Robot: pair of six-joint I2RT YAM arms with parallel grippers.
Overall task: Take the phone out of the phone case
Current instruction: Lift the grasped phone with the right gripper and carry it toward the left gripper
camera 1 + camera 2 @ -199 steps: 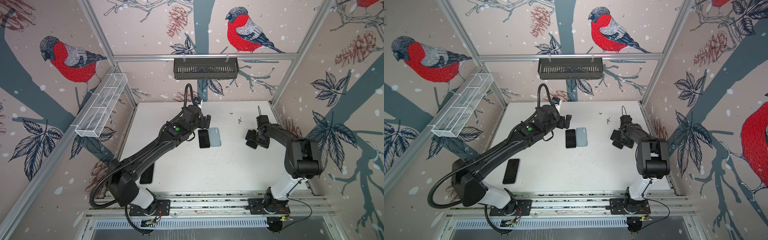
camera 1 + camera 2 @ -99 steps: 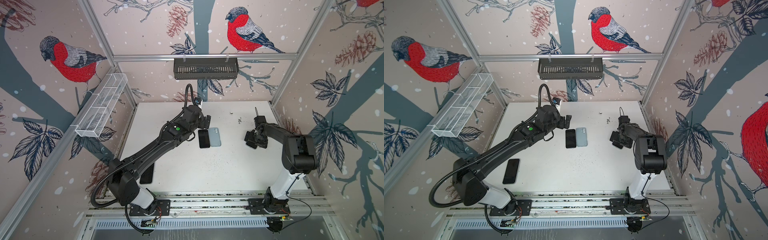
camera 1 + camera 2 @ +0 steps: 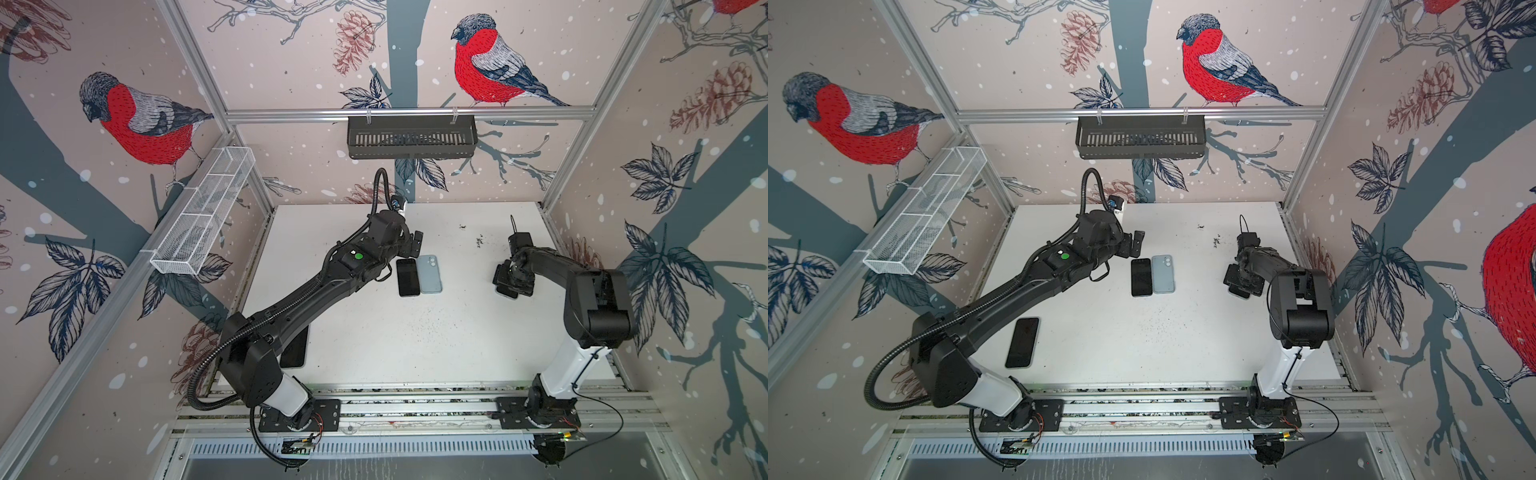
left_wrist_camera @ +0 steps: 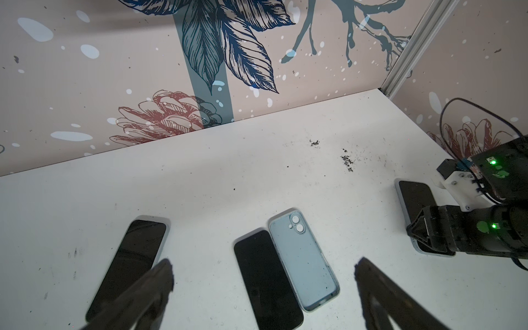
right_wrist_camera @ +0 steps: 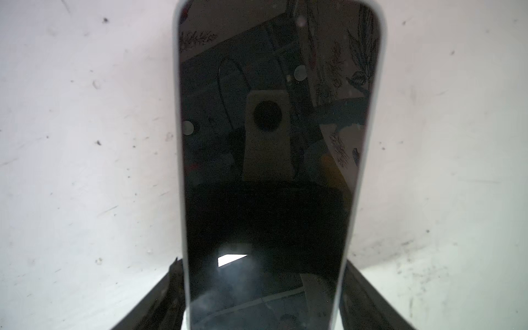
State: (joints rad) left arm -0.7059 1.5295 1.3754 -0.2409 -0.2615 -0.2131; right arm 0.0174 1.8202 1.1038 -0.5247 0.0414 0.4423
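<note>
Black-screened cased phone (image 5: 265, 171) lies between the right fingers (image 5: 160, 303), grip unclear; left fingers (image 4: 143, 294) stand spread.

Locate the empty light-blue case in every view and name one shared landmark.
Top view: empty light-blue case near the middle.
Top view: case near the middle again.
Left wrist: case in view.
Right wrist: not in it.
Landmark: bare black phone lying beside it, in those three views.
</note>
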